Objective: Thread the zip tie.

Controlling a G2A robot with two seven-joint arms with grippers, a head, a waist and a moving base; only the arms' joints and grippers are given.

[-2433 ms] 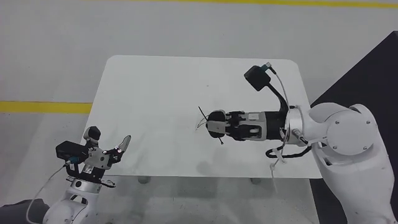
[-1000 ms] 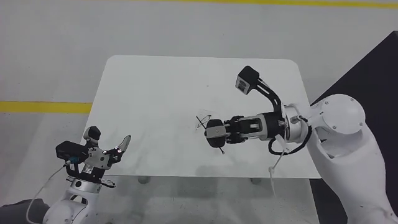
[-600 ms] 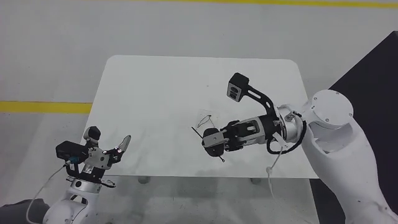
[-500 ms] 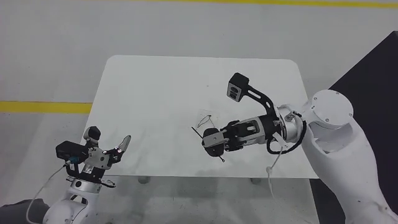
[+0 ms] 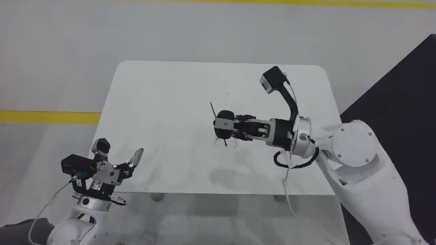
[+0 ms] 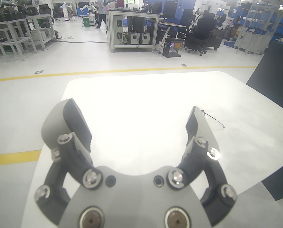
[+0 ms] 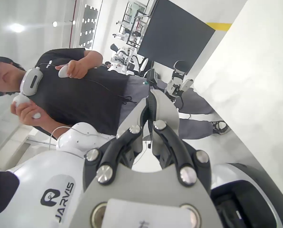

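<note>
My right gripper (image 5: 219,125) hangs over the middle of the white table (image 5: 163,102), shut on a thin black zip tie (image 5: 212,109) whose ends stick out on both sides of the fingers. In the right wrist view the zip tie (image 7: 151,119) runs as a dark strip between the closed pads of the right gripper (image 7: 151,97). My left gripper (image 5: 121,162) stays over the table's near left corner, open and holding nothing. In the left wrist view the left gripper (image 6: 134,119) faces the table, where a thin black strip (image 6: 213,119) shows beside one fingertip.
A dark panel (image 5: 409,88) stands beside the table's right side. The table (image 6: 143,91) is bare on its left half and far side. The other arm's gripper (image 7: 179,85) shows far off in the right wrist view.
My right gripper has moved from near the front edge toward the table's middle, turning its wrist, with the zip tie in it. The left arm has not moved.
</note>
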